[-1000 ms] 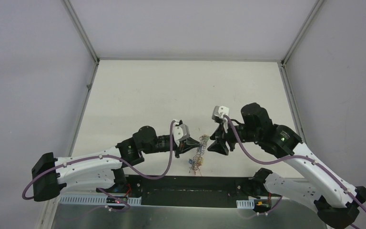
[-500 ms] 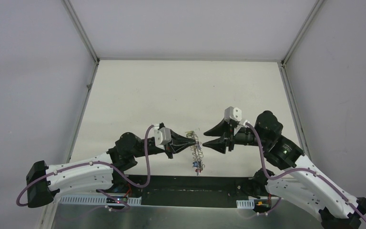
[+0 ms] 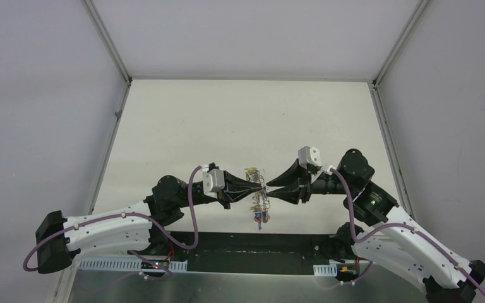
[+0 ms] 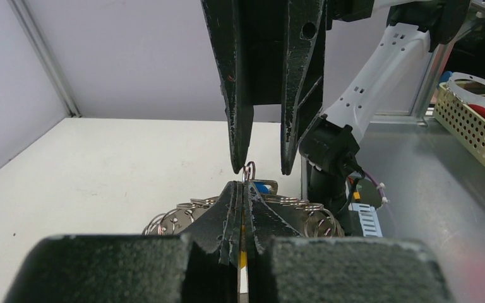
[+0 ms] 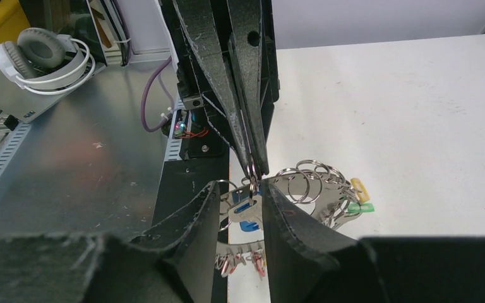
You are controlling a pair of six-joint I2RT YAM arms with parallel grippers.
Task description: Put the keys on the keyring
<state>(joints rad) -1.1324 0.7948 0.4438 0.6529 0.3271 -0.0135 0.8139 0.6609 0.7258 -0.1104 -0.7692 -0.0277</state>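
The keyring (image 3: pixel 258 203), a silvery chain strung with split rings and small keys, hangs above the table between both arms. My left gripper (image 3: pixel 257 187) is shut on one small ring (image 4: pixel 249 171) at its top. My right gripper (image 3: pixel 269 188) faces it tip to tip. It is open, its fingers (image 4: pixel 240 161) on either side of that ring. In the right wrist view a key with a blue tag (image 5: pixel 245 206) hangs from the ring between the right gripper (image 5: pixel 240 187) fingertips, without being clamped. Yellow (image 5: pixel 358 189), green (image 5: pixel 360 207) and red (image 5: pixel 237 263) tags dangle lower down.
A black base plate (image 3: pixel 252 243) and a metal shelf (image 5: pixel 69 164) run along the near table edge. White headphones (image 5: pixel 38 57) lie on the shelf beyond the left arm's base. A mesh basket (image 4: pixel 473 120) holding something red stands beyond the right arm's base.
The right gripper has moved left until its tips meet the left gripper's, and its jaws have narrowed. The left gripper has stayed shut and holds the chain a little higher.
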